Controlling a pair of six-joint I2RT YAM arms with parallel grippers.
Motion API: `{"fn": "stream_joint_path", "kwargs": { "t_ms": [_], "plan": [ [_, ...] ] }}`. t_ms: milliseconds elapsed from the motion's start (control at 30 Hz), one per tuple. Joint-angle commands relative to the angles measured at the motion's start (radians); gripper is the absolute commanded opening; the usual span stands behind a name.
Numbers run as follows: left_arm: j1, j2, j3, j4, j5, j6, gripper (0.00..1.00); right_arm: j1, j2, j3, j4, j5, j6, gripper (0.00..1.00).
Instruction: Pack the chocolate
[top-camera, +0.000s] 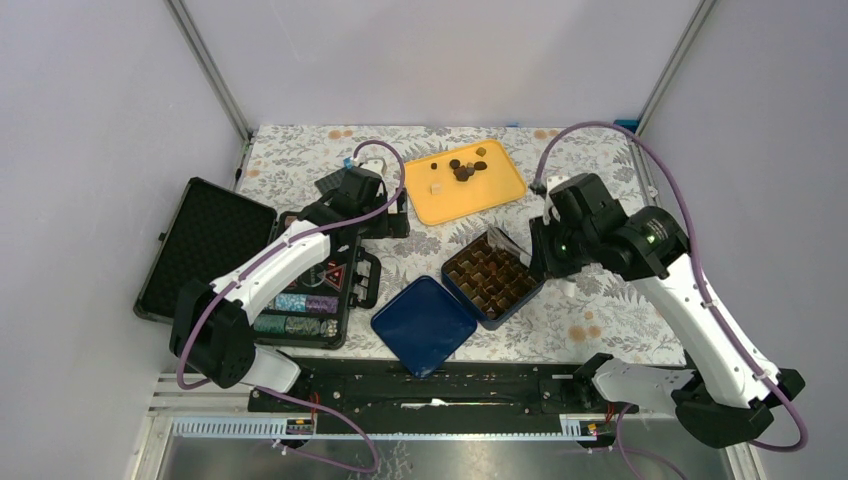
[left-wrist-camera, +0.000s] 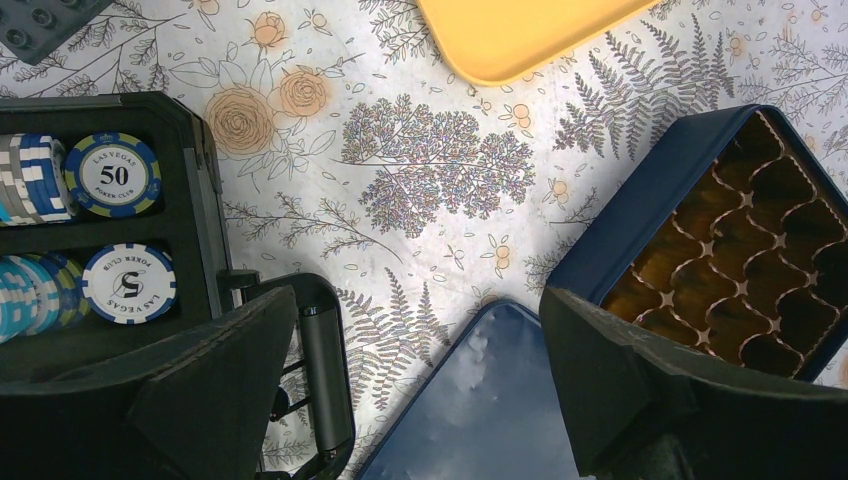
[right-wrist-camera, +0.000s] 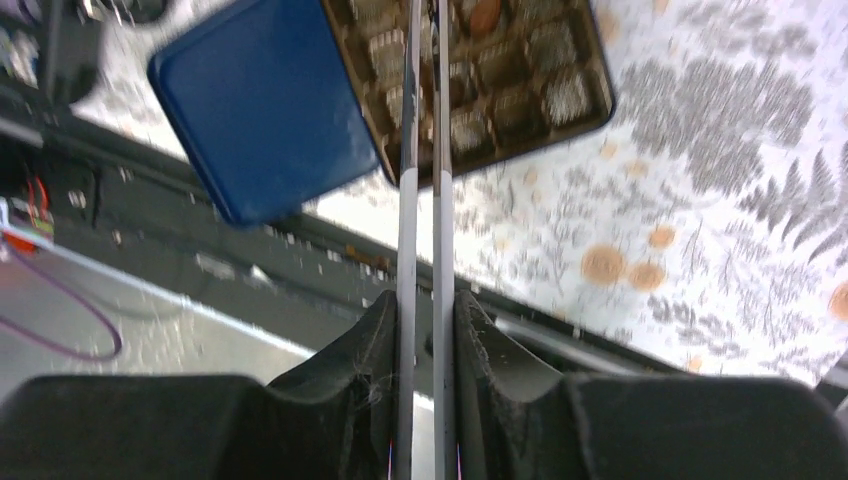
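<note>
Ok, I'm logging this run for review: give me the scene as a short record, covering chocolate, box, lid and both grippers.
chocolate: dark pieces clustered on the yellow tray, one pale piece apart
box: blue, open, brown compartment insert showing
lid: flat on the table beside the box
left gripper: open, empty, above the table between chip case and box
right gripper: shut on tweezers, tips over the box
</note>
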Motion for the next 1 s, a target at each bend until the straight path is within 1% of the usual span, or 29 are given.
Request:
{"fn": "stream_joint_path", "kwargs": {
  "t_ms": [0, 67, 200, 300, 367, 467, 533, 600, 667, 800, 967],
  "plan": [
    [0.0, -0.009, 0.016, 0.03, 0.006, 0.004, 0.99, 0.007, 0.035, 0.041, 0.243, 0.142, 0.032, 0.15],
    [0.0, -0.017, 0.019, 0.028, 0.009, 0.008, 0.99, 0.009, 0.068, 0.026, 0.333, 0.19, 0.029, 0.17],
    [0.002, -0.035, -0.001, 0.066, 0.007, 0.003, 0.99, 0.006, 0.161, -0.018, 0.522, 0.29, -0.018, 0.18],
    [0.004, -0.028, 0.013, 0.054, 0.012, -0.022, 0.99, 0.007, 0.267, 0.006, 0.614, 0.295, -0.044, 0.19],
    [0.006, -0.04, 0.007, 0.043, -0.012, -0.054, 0.99, 0.007, 0.33, 0.02, 0.662, 0.299, -0.056, 0.2],
    [0.028, -0.048, 0.02, -0.015, -0.039, -0.088, 0.99, 0.006, 0.411, 0.04, 0.706, 0.291, -0.066, 0.22],
    [0.043, -0.057, 0.024, -0.047, -0.061, -0.091, 0.99, 0.005, 0.457, 0.044, 0.736, 0.283, -0.069, 0.25],
    [0.064, -0.075, 0.018, -0.06, -0.065, -0.09, 0.99, 0.005, 0.5, 0.054, 0.759, 0.272, -0.073, 0.26],
    [0.09, -0.096, 0.005, -0.063, -0.05, -0.088, 0.99, 0.006, 0.537, 0.063, 0.778, 0.261, -0.073, 0.27],
    [0.116, -0.115, 0.005, -0.076, 0.015, -0.049, 0.99, 0.005, 0.579, 0.049, 0.835, 0.259, -0.064, 0.34],
    [0.116, -0.14, 0.004, -0.087, -0.003, -0.028, 0.99, 0.005, 0.634, 0.043, 0.877, 0.254, -0.048, 0.41]
  ]
}}
